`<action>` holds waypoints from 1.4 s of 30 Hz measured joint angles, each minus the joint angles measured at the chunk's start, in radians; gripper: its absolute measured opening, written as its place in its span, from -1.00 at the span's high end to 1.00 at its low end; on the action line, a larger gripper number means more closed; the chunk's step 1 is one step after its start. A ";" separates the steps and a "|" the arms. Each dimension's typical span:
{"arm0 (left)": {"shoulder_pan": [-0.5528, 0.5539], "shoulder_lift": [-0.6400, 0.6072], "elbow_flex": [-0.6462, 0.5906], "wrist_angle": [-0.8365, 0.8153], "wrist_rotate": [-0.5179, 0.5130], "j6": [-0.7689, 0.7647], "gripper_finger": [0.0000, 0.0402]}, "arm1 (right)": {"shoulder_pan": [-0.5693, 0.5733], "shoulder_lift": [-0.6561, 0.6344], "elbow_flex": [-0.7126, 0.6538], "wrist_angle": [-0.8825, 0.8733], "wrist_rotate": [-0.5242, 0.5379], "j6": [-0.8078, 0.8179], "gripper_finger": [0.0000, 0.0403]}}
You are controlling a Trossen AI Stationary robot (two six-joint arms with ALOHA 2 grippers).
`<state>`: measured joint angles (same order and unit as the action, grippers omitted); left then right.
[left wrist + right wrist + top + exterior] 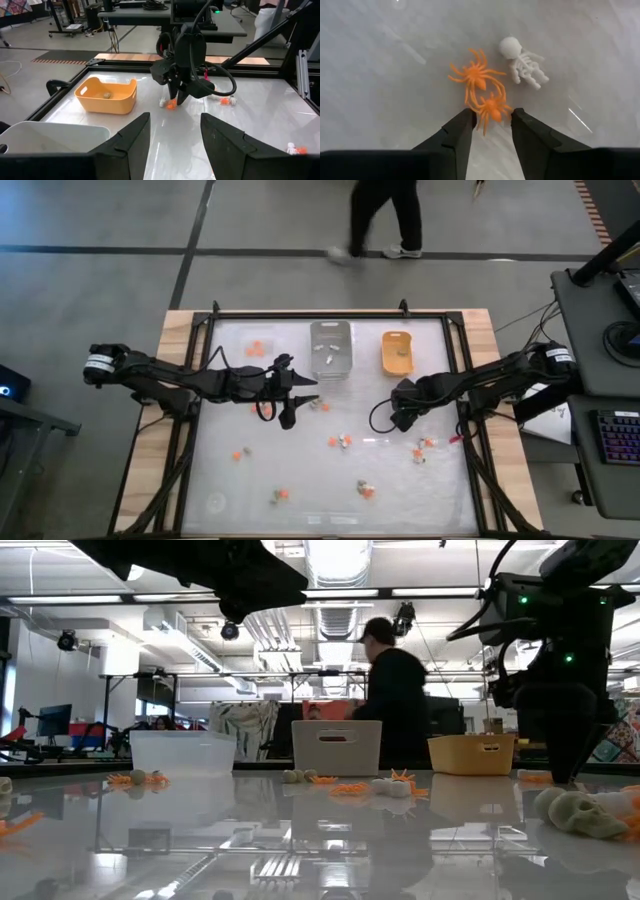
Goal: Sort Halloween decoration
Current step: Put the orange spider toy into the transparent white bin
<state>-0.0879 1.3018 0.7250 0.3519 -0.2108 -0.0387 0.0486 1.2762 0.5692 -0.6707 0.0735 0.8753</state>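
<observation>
Small Halloween decorations lie scattered over the white table [300, 480]. In the right wrist view two orange spiders [476, 75] [492, 107] and a white skeleton [522, 62] lie flat on the table. My right gripper [491, 116] points down at the nearer spider, open, one fingertip on either side of it. The left wrist view shows the same gripper [178, 97] low over the spider [171, 104]. My left gripper [175, 145] hangs open and holding nothing above the table's middle [287, 402]. My right gripper comes from above, pointing down, with its fingertips [467, 116] at the outer legs [472, 107] of the nearer orange spider, which lies flat on the table. Whether the fingers touch the legs, I cannot tell.
Along the far edge stand a clear tray [258, 345] with orange pieces, a grey tray [331, 348] and an orange-yellow tray [397, 352] holding a tan piece [106, 94]. More trinkets lie toward the near edge [366, 490]. A person walks beyond the table [385, 220].
</observation>
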 joint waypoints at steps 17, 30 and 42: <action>0.000 0.000 0.000 0.000 0.000 -0.003 0.21 | -0.001 0.004 0.039 0.001 -0.021 -0.083 0.88; 0.000 0.000 0.000 0.000 0.000 -0.003 0.21 | -0.001 -0.017 0.044 -0.004 -0.098 -0.092 0.95; 0.001 0.000 0.000 -0.001 0.028 -0.003 0.21 | -0.001 -0.172 0.065 0.074 -0.126 -0.132 0.95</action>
<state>-0.0872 1.3022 0.7250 0.3514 -0.1827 -0.0413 0.0479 1.1044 0.6346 -0.5967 -0.0528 0.7429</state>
